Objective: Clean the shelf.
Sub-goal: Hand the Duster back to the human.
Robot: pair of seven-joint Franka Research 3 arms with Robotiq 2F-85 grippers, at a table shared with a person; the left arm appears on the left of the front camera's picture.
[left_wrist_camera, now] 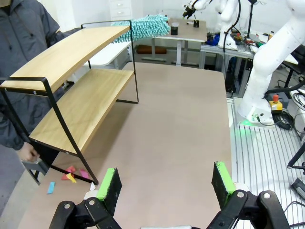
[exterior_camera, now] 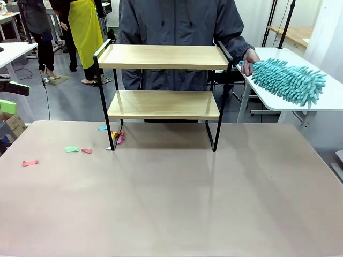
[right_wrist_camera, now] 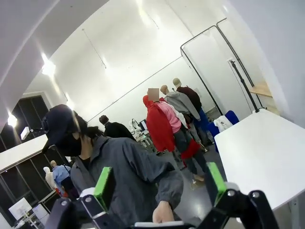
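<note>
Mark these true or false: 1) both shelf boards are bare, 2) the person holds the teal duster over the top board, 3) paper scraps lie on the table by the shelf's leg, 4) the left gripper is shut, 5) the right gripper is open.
1) True: both boards of the shelf carry nothing.
2) False: the person's hand holds the teal duster off to the side, over a white side table, not over the top board.
3) True: coloured paper scraps lie on the table near the shelf's leg.
4) False: the left gripper is open, holding nothing.
5) True: the right gripper is open and empty.
</note>
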